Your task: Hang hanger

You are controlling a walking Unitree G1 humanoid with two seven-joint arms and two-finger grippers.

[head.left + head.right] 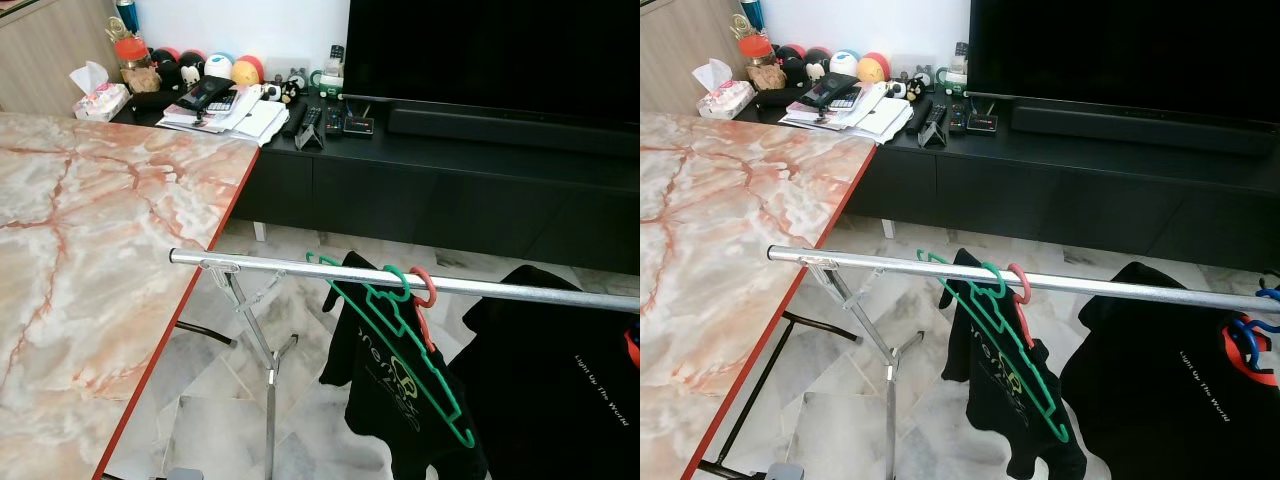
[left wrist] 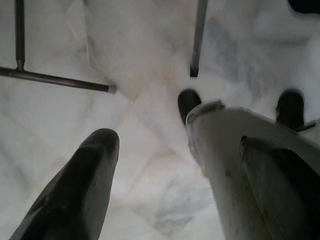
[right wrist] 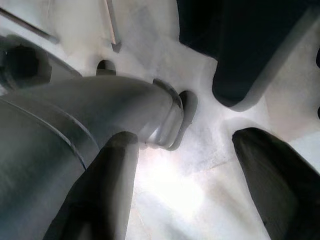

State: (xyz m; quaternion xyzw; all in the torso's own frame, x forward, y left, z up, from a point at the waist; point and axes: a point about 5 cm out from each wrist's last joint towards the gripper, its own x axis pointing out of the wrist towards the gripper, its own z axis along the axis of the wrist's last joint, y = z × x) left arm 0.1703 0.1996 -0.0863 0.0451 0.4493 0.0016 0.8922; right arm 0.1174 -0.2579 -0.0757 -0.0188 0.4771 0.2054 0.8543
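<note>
Green hanger (image 1: 405, 345) hooked on the metal rail (image 1: 300, 268), beside a red hanger (image 1: 424, 290) carrying a black shirt (image 1: 385, 385); long axis slopes down toward the camera. Left end effector (image 2: 150, 165) and right end effector (image 3: 195, 175) spread, empty, over marble floor (image 2: 150, 115).

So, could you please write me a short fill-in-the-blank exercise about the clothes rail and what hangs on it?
1. The empty hanger on the silver rail is ____ in colour.
2. Right beside its hook sits the hook of a ____ hanger, which carries a black T-shirt.
3. The table to the robot's left has a ____-patterned top.

Missing words: green; red; marble
</note>
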